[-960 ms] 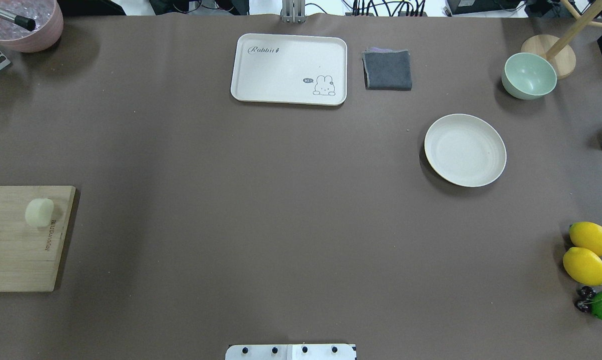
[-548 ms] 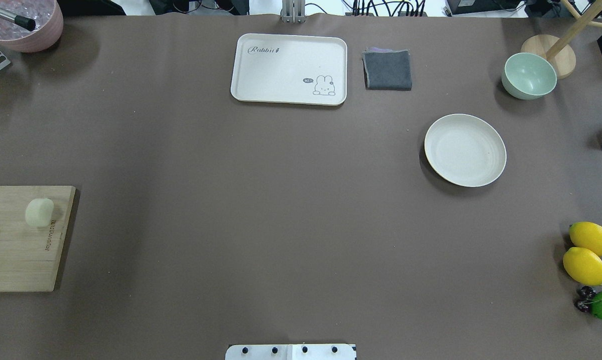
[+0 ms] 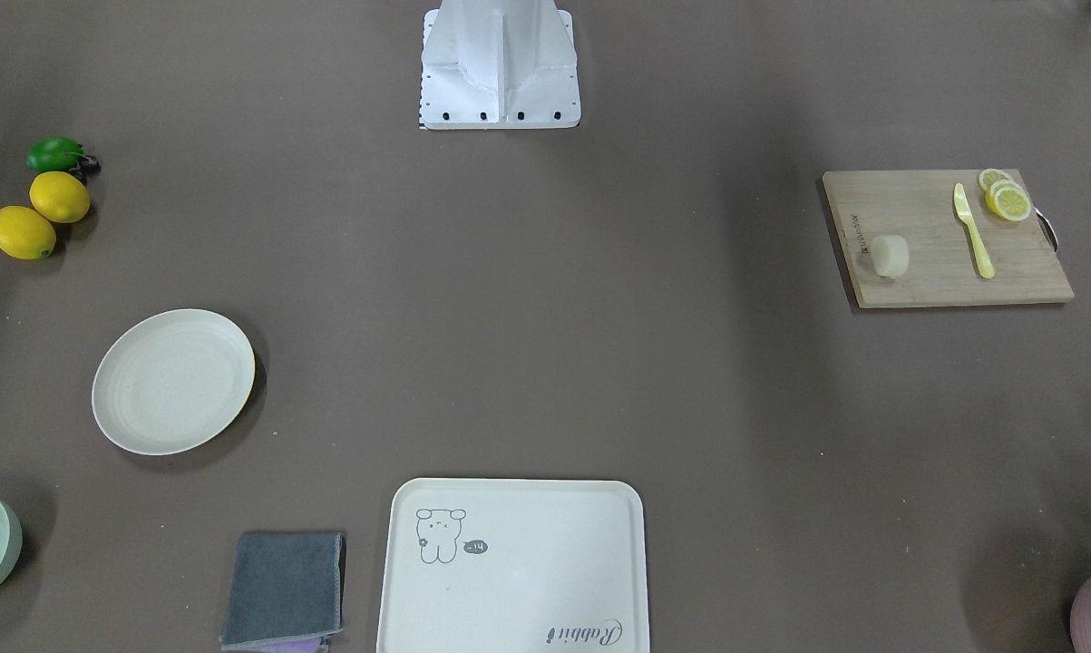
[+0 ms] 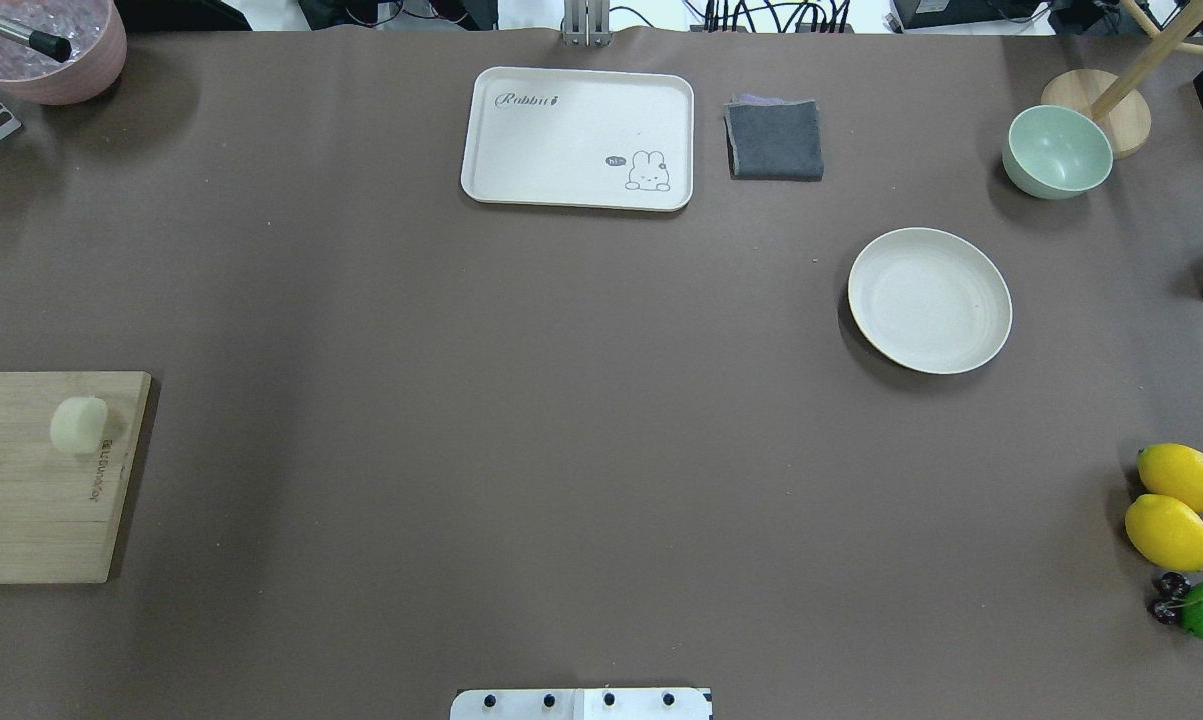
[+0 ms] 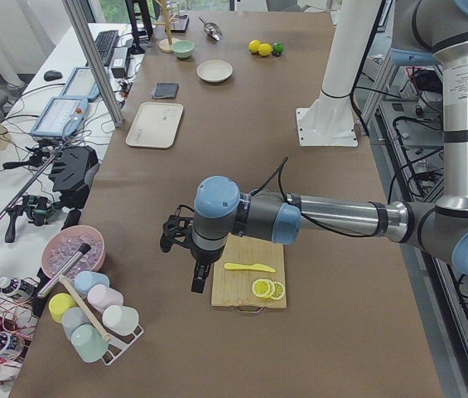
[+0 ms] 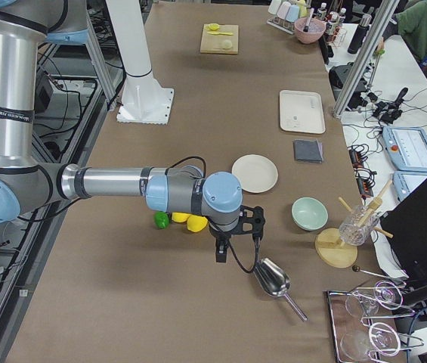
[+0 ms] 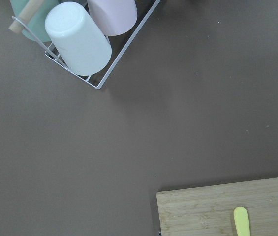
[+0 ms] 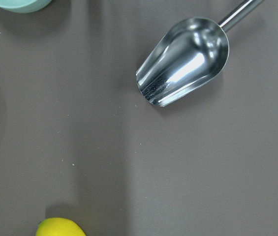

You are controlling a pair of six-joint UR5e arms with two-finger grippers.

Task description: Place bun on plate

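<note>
pale cream stubby bun (image 4: pixel 79 424) on wooden board (image 4: pixel 31 500) by left gripper (image 5: pixel 197 280); round cream-white plate (image 4: pixel 929 300) near right gripper (image 6: pixel 221 249); both grippers are wide open.

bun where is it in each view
front-facing: bun, right side, on the cutting board
overhead: bun at left edge
exterior left: hidden behind the near arm
exterior right: bun at top, far end
left wrist: not in it
right wrist: not in it
landmark: the cutting board

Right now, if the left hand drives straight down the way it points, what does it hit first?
Likely bare table cover, just off the cutting board; the left hand points down beside that board. Depth is unclear.
</note>
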